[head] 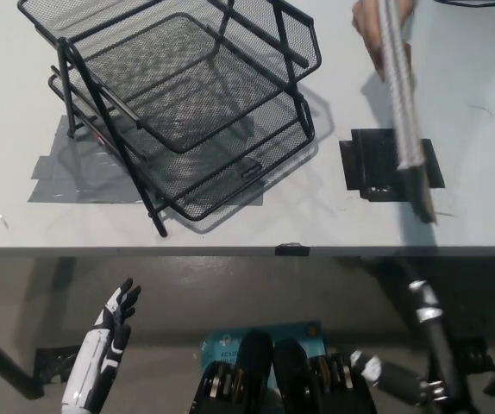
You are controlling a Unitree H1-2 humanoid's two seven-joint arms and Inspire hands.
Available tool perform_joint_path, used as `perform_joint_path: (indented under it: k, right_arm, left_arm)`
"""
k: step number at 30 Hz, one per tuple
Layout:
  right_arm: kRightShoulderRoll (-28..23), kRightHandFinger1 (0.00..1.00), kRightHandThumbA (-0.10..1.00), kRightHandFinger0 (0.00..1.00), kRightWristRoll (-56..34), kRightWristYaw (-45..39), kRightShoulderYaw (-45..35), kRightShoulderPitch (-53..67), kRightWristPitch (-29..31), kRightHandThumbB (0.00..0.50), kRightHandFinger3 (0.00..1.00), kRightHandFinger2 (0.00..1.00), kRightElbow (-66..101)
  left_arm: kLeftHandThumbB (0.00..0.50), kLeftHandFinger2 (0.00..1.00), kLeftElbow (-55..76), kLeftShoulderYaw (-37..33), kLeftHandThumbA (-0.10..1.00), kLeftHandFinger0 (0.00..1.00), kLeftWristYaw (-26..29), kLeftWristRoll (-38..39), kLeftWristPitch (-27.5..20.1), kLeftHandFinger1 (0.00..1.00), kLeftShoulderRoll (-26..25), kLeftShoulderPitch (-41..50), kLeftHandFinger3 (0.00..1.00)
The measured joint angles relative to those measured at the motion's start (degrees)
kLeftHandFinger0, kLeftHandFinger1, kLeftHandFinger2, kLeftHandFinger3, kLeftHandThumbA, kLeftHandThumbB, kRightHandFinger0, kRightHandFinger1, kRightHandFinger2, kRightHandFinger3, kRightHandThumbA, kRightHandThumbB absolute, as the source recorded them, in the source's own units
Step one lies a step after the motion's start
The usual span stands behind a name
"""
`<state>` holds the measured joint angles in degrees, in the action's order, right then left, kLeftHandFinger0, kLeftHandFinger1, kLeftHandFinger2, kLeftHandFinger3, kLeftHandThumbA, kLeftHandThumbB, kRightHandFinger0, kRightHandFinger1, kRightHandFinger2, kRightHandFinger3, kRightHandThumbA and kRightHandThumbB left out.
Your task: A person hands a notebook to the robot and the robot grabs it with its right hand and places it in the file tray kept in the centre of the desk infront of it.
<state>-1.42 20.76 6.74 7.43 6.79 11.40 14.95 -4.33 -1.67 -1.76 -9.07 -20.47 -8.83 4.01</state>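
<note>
A black wire-mesh file tray [196,103] with stacked tiers stands on the white desk [480,129], at the upper left of the head view. At the upper right, a person's hand [370,24] holds a notebook [401,103] edge-on above the desk. It shows as a long grey strip slanting down to a dark end. My black right arm [433,336] rises from the bottom right below the desk's front edge, under the notebook and apart from it. Its hand is too dark to make out. My white left hand [114,332] rests open at the lower left, below the desk edge.
A black tape patch [391,168] lies on the desk under the notebook. Grey tape [66,177] marks the desk beneath the tray's left side. The desk's front edge [230,251] runs across the middle of the picture, with floor below.
</note>
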Motion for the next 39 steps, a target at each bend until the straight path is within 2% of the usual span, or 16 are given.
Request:
perform_joint_path:
  k: [3,6,9,21,26,29,39]
  right_arm:
    - [1.22,1.0,0.92,1.0,2.67,2.17,-2.01,-0.49,1.45,0.252,1.0,1.0,4.28]
    - [2.34,1.0,0.97,1.0,4.39,3.49,-3.24,-2.04,2.51,0.288,1.0,1.0,7.58]
    - [3.54,1.0,1.0,1.0,6.02,4.89,-4.21,-4.9,3.29,0.295,1.0,1.0,8.82]
    - [4.54,1.0,0.94,1.0,12.07,8.74,-7.09,-11.96,4.57,0.253,1.0,1.0,5.53]
    - [3.97,1.0,0.97,1.0,13.48,9.02,-8.45,-17.59,3.48,0.253,1.0,1.0,1.41]
    - [3.75,1.0,1.0,1.0,13.99,9.12,-9.03,-20.87,2.43,0.281,1.0,1.0,-0.78]
    - [2.17,1.0,1.0,1.0,14.82,10.16,-10.27,-29.12,-0.23,0.272,1.0,1.0,-11.09]
  left_arm:
    - [0.353,1.0,-0.01,0.0,1.0,1.0,0.0,-0.03,-0.27,1.0,0.0,0.01,1.0]
    - [0.349,1.0,-0.01,0.0,1.0,1.0,-0.01,-0.06,-0.47,1.0,0.0,0.01,1.0]
    - [0.35,1.0,-0.05,0.01,1.0,1.0,0.0,-0.17,-0.57,1.0,-0.01,0.0,1.0]
    - [0.35,1.0,-0.1,0.08,1.0,1.0,0.0,-1.09,-0.57,1.0,-0.03,-0.26,1.0]
    - [0.342,1.0,-0.1,0.08,1.0,1.0,0.0,-1.19,-0.57,1.0,-0.02,-0.33,1.0]
    - [0.348,1.0,-0.1,0.08,1.0,1.0,0.0,-1.32,-0.57,1.0,-0.02,-0.48,1.0]
    - [0.356,1.0,-0.44,0.03,1.0,1.0,0.0,-1.5,-0.57,1.0,-0.02,-1.2,1.0]
